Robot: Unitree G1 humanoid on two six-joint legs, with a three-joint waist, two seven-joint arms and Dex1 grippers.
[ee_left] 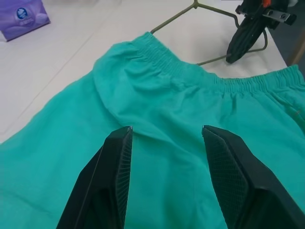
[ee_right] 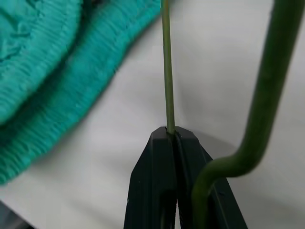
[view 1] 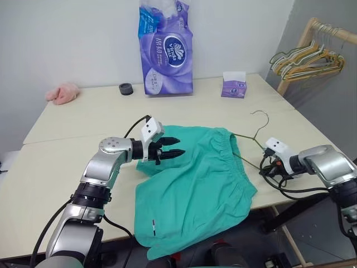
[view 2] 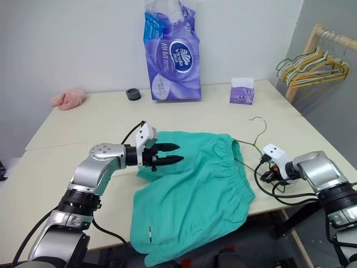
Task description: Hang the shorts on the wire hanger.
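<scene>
I pinch hanger (ee_right: 167,71) wire in right gripper (ee_right: 174,136) to steer it | left gripper (ee_left: 164,143) spread over shorts (view 1: 195,184), ready to grab fabric

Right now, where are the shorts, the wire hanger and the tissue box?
shorts (view 1: 195,178), left eye view, middle of the teal fabric.
wire hanger (view 1: 261,115), left eye view, on the curved hook.
tissue box (view 2: 241,94), right eye view, front face of the small purple box.
</scene>
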